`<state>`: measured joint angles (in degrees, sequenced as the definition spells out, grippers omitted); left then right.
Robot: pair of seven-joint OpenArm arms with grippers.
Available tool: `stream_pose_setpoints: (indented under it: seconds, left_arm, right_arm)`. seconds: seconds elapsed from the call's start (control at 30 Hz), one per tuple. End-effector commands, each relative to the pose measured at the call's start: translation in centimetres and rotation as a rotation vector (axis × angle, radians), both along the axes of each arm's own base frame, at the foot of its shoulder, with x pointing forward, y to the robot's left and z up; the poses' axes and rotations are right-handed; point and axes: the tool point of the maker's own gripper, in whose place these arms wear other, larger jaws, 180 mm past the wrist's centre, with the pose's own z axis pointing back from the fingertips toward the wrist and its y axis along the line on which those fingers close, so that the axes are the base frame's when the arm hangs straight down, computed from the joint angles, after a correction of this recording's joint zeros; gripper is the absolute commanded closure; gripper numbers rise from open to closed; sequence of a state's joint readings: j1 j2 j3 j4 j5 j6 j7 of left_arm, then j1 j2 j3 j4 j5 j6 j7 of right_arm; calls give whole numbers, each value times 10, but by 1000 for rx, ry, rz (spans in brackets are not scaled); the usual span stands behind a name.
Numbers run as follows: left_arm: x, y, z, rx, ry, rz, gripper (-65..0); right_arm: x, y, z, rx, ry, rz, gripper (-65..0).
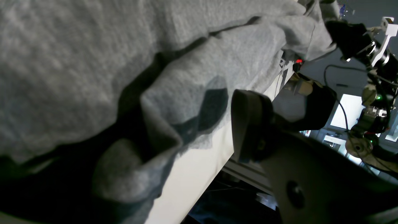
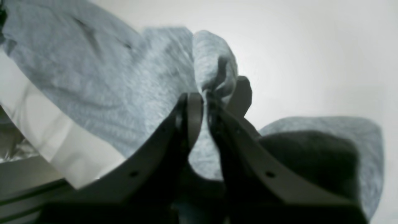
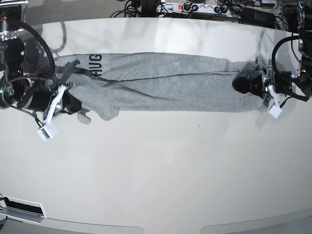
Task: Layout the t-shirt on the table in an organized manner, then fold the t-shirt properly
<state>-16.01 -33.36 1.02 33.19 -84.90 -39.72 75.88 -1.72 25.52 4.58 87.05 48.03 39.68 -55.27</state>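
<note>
Your right pincer (image 2: 205,104) pinches the t-shirt (image 3: 170,80) stretched across the worktop (image 3: 161,165); your left pincer (image 3: 243,83) is spread at its other end.

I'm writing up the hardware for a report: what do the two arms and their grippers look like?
Both arms are black with looping black cables and a white bracket near each wrist. The right gripper has dark, flat, curved fingers with small screw holes; the left gripper is equally dark, with rounded pads.

Robotics lab: power strip (image 3: 195,8), cable tangle (image 3: 134,7) behind white table (image 3: 156,165)
</note>
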Motion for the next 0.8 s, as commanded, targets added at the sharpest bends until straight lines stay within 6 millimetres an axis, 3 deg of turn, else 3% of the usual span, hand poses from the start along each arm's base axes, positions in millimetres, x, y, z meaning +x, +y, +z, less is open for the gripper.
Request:
stream_pose_setpoints:
  seconds: [0.0,0.23,0.37,0.4,0.6,0.77]
  left_arm:
    - [8,10,8,19,-29,3,-351]
    - [8,10,8,19,-28,2,-352]
    - [8,10,8,19,-28,2,-352]
    - [8,10,8,19,-28,2,-352]
    - [7,10,8,19,-25,-1,-352]
    - [5,10,7,19,-20,-4,-352]
  right_arm:
    - [19,-1,22,18,-82,-1,0]
    - [56,-20,38,-123,-259,-33,-17]
    - [68,-32,31,-206,-276,-150,-340]
    - [68,-32,29,-208,-272,-164,-384]
    - [70,-26,29,-190,-272,-174,-394]
    - [83,-29,41,-177,-299,-223,-394]
